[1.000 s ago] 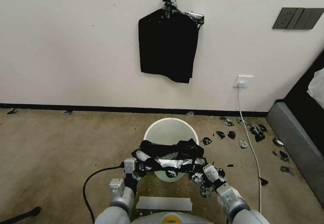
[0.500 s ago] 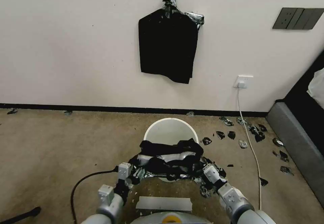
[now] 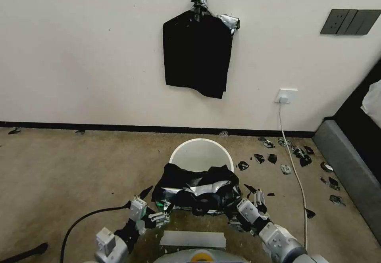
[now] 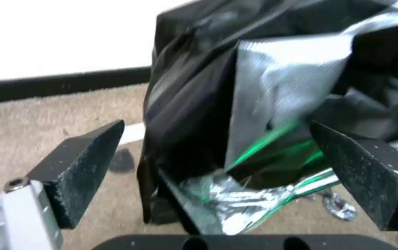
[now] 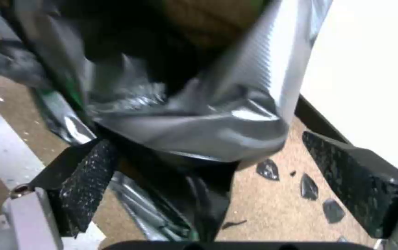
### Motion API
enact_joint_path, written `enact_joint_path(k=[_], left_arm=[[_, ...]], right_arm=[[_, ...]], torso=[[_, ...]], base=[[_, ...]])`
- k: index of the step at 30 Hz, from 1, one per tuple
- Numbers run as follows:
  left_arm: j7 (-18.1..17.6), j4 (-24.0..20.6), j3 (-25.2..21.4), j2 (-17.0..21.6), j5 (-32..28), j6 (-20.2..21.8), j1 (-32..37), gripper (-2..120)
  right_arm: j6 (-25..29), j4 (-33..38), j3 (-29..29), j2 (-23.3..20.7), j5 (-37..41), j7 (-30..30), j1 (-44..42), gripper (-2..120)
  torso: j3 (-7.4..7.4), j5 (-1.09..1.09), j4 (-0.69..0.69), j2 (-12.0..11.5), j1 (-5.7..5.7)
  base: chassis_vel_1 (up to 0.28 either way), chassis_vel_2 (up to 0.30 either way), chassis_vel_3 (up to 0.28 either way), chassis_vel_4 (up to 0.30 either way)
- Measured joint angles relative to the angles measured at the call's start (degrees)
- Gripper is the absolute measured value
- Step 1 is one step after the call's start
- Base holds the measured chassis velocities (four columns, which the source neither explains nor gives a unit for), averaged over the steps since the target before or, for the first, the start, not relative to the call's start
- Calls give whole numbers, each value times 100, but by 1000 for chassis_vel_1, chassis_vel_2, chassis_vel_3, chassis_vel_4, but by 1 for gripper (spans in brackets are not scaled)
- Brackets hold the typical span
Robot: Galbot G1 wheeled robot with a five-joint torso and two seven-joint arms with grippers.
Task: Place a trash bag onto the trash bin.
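The cream-white trash bin (image 3: 200,152) stands on the carpet in front of me, its far rim and inner wall showing. The crinkled black trash bag (image 3: 198,189) with silvery glints lies slumped over the bin's near half. My left gripper (image 3: 152,209) is open, just short of the bag's near-left corner. My right gripper (image 3: 248,205) is open beside the bag's near-right corner. In the left wrist view the bag (image 4: 254,90) hangs beyond the spread fingers (image 4: 81,166). In the right wrist view the bag (image 5: 185,114) sits ahead of the wide-apart fingers (image 5: 356,177).
A flat black bundle (image 3: 197,52) hangs on the wall behind the bin. Small black scraps (image 3: 278,158) and a white cable (image 3: 295,167) lie on the carpet to the right, by a grey furniture base (image 3: 349,167). A black cable (image 3: 87,217) runs near-left; a grey strip (image 3: 193,239) lies close in.
Both grippers have opened, let go of the bag and drawn back toward me. The bag has dropped and slumped lower over the bin's near rim.
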Motion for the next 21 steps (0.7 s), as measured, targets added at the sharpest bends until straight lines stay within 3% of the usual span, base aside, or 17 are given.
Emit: enact_joint_path(k=[5, 6, 10, 14, 16, 17, 18, 21], left_arm=[[336, -177, -160, -51, -134, -70, 90, 100], [613, -330, -309, -97, -348, -106, 151, 100], [974, -620, -595, -167, -647, -132, 274, 100], [1050, -802, -831, -234, -841, -315, 354, 100], [825, -894, -917, -291, -907, -496, 354, 100], [169, -1120, -975, -395, -901, -693, 344, 100], [169, -1120, -975, -395, -901, -693, 344, 100], [-1103, -1488, -891, -468, -535, -814, 215, 100]], right_arm=[[36, 267, 96, -120, 106, -24, -211, 100], [49, 422, 132, -162, 192, -27, -295, 100], [51, 710, 153, -218, 331, -16, -392, 100], [85, 905, 149, -237, 455, 16, -388, 100], [149, 950, 151, -229, 619, 58, -272, 100], [290, 967, 173, -228, 1014, 141, 33, 100], [290, 967, 173, -228, 1014, 141, 33, 100], [734, 918, 319, -411, 1663, 172, 617, 100]], torso=[[0, 0, 0, 0, 0], [0, 0, 0, 0, 0], [0, 0, 0, 0, 0], [0, 0, 0, 0, 0], [0, -1, -1, 0, 0], [0, 1, -1, 0, 0], [0, 1, -1, 0, 0], [1, 2, 3, 0, 0]], base=[[0, 0, 0, 0], [0, 0, 0, 0], [0, 0, 0, 0], [0, 0, 0, 0], [0, 0, 0, 0], [0, 0, 0, 0], [0, 0, 0, 0], [0, 0, 0, 0]])
